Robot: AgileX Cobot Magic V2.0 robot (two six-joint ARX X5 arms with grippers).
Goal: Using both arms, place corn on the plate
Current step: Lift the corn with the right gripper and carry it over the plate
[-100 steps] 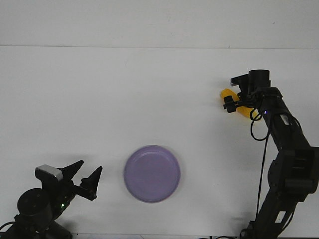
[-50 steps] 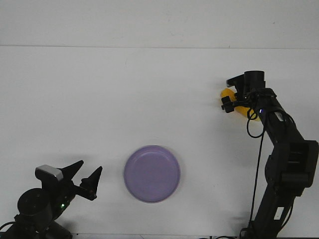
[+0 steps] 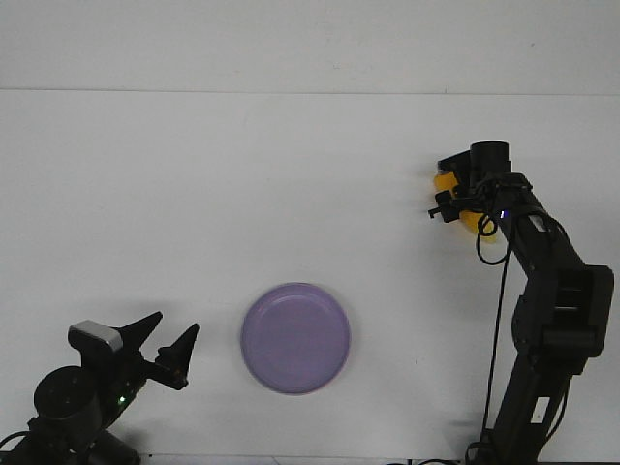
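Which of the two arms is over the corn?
The right arm: its gripper sits on the yellow corn far from the plate. The left gripper waits open, near the table's front edge.

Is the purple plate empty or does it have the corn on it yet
Empty. The plate shows only bare lavender surface. The corn is far off at the right gripper, mostly hidden behind it.

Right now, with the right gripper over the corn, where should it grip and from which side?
Probably the corn's thick mid-body, coming straight down from above, fingers across its width. It lies flat on the table, and the right gripper hides much of it. Whether the fingers are open or closed can't be told.
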